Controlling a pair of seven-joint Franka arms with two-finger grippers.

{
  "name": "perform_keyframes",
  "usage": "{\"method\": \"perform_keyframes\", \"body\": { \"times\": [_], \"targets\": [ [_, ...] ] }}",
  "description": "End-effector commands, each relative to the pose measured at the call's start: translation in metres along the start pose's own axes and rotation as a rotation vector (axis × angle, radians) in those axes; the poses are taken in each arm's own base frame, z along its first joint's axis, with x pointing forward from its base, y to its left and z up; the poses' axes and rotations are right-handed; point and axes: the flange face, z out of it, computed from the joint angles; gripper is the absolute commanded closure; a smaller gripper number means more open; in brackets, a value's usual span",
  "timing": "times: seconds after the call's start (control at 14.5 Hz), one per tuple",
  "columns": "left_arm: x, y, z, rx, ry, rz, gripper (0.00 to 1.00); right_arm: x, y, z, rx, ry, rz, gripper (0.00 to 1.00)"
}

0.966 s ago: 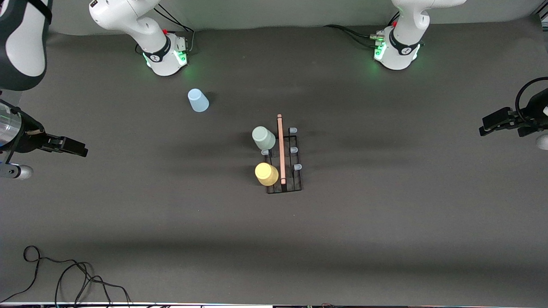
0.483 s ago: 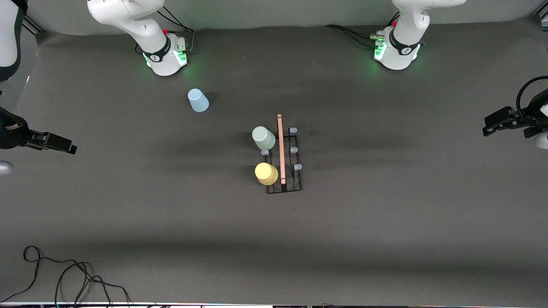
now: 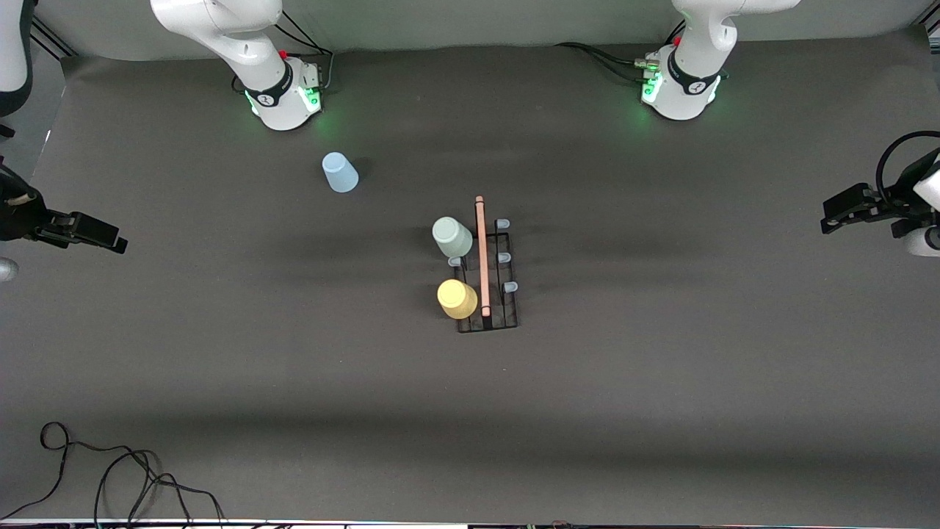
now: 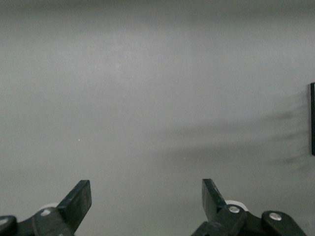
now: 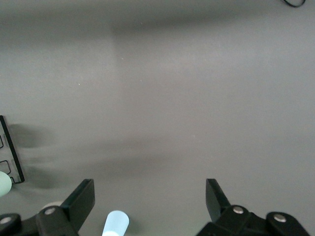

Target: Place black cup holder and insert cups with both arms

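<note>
The black cup holder [image 3: 507, 312] stands mid-table with its wooden rod handle [image 3: 481, 253] on top. A pale green cup [image 3: 452, 236] and a yellow cup [image 3: 457, 298] sit upturned on pegs along its side toward the right arm's end. Three pale-capped pegs [image 3: 504, 257] on its other side are bare. The light blue cup [image 3: 339, 172] stands upside down on the mat near the right arm's base. My right gripper [image 3: 116, 243] [image 5: 149, 189] hangs open and empty at its end of the table. My left gripper [image 3: 828, 217] [image 4: 146, 189] is open and empty at the other end.
The right wrist view shows the blue cup [image 5: 115, 223], the rack's edge [image 5: 11, 147] and a sliver of the green cup [image 5: 4, 184]. The left wrist view catches the rack's edge [image 4: 312, 118]. Loose black cables [image 3: 110, 470] lie at the near corner toward the right arm's end.
My right gripper has drawn back toward the table's edge at its own end. The left gripper has shifted only slightly. The cups and the rack have not moved.
</note>
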Motion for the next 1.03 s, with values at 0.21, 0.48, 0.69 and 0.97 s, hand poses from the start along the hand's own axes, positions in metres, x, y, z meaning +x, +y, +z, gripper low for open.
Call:
{"method": "perform_keyframes", "body": {
  "times": [0.21, 0.48, 0.69, 0.97],
  "targets": [
    [-0.005, -0.001, -0.003, 0.015, -0.005, 0.012, 0.0, -0.031, 0.009, -0.004, -0.022, 0.065, -0.036, 0.0],
    [-0.004, -0.003, -0.004, 0.018, 0.007, 0.009, 0.0, -0.033, 0.005, -0.025, -0.017, 0.102, -0.045, 0.0],
    [-0.005, -0.004, -0.004, 0.016, 0.004, 0.006, 0.0, -0.032, 0.004, -0.027, -0.008, 0.106, -0.044, 0.0],
    [-0.005, -0.001, -0.004, 0.016, 0.003, 0.009, 0.0, -0.032, 0.006, -0.027, -0.008, 0.104, -0.041, 0.0]
  ]
}}
